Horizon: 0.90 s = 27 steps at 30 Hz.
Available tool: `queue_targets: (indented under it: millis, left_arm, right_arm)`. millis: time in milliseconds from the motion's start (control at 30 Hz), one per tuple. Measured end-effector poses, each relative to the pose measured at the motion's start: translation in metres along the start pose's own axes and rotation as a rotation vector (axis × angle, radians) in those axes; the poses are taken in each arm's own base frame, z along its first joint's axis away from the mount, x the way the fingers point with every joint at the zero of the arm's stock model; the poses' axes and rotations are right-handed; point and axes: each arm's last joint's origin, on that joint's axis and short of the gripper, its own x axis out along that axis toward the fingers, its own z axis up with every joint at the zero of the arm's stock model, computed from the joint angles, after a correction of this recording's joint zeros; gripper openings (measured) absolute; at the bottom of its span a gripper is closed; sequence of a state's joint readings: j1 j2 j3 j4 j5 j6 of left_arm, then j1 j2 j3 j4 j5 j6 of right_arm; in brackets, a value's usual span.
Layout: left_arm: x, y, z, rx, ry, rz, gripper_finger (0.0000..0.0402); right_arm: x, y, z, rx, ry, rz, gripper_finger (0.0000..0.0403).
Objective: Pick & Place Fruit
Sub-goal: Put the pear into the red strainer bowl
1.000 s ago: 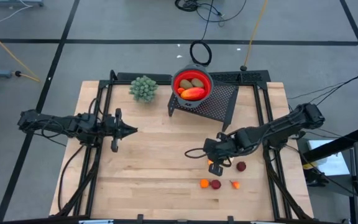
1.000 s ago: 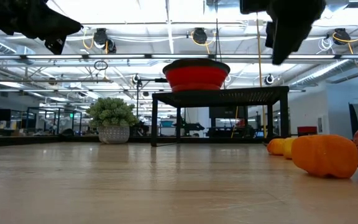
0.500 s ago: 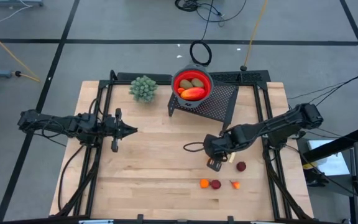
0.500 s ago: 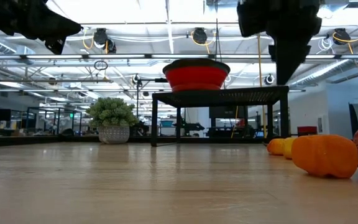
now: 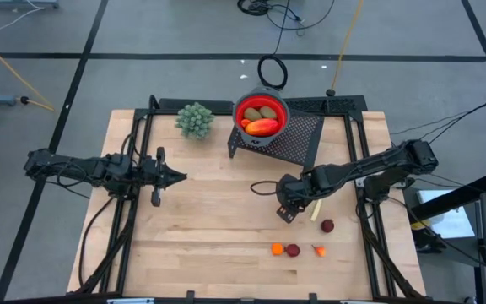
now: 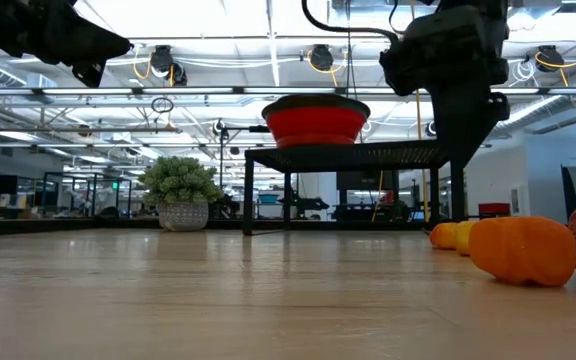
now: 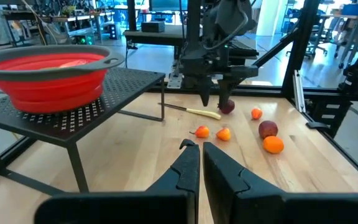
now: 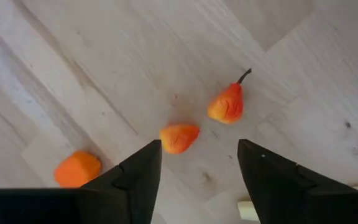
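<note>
The right pincer point(image 5: 286, 211) hangs over the wooden bench point(image 5: 209, 245) at about four o'clock from its centre, pointing straight down with its fingers point(image 8: 135, 177) parted and nothing between them; in the right wrist view three small fruit lie on the boards beneath it, apart from one another: a little orange wedge-shaped piece point(image 8: 179, 137) almost midway between the fingers, a stemmed orange-red pear-like piece point(image 8: 227, 104) beyond it, and a round orange piece point(image 8: 77, 168) off to one side.

Farther toward five o'clock on the bench lie that same round orange piece point(image 5: 277, 248), a dark-red ball point(image 5: 293, 250), a tiny red-orange bit point(image 5: 319, 250) and a second dark-red ball point(image 5: 327, 225); a pale yellow stick-like piece point(image 5: 315, 211) lies just beside the pincer.

The red bowl point(image 5: 261, 113), on the black mesh stand point(image 5: 298, 139) at twelve o'clock, already holds two olive-brown ovals point(image 5: 258, 113) and a longer red-orange fruit point(image 5: 262, 127).

The left pincer point(image 5: 178, 176) waits at nine o'clock, shut and empty.

The step looks like a descent onto the wedge piece; to do it well I would centre it squarely between the fingers, go down until the tips nearly meet the boards, and close gently, since so small and rounded a piece could squirt sideways; keep clear of its neighbours.
</note>
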State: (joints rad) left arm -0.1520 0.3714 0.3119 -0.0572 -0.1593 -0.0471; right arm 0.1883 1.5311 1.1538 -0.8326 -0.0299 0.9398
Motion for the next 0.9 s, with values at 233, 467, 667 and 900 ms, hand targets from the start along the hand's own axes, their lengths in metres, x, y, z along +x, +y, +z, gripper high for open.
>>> queue_targets:
  millis: [233,467,667,900]
  left_arm:
    - [0.0,0.0,0.0,-0.003,0.0,0.0,0.0021]
    - [0.0,0.0,0.0,-0.01,-0.001,0.0,0.0021]
    - [0.0,0.0,0.0,-0.015,-0.001,0.0,0.0021]
    - [0.0,0.0,0.0,-0.014,-0.002,0.0,0.0021]
  right_arm:
    - [0.0,-0.004,0.006,0.119,-0.007,-0.005,0.02]
    - [0.0,-0.008,0.01,0.208,-0.011,-0.008,0.0199]
    - [0.0,-0.008,0.011,0.211,-0.034,-0.023,0.0199]
    - [0.0,-0.009,0.011,0.206,-0.06,-0.043,0.0199]
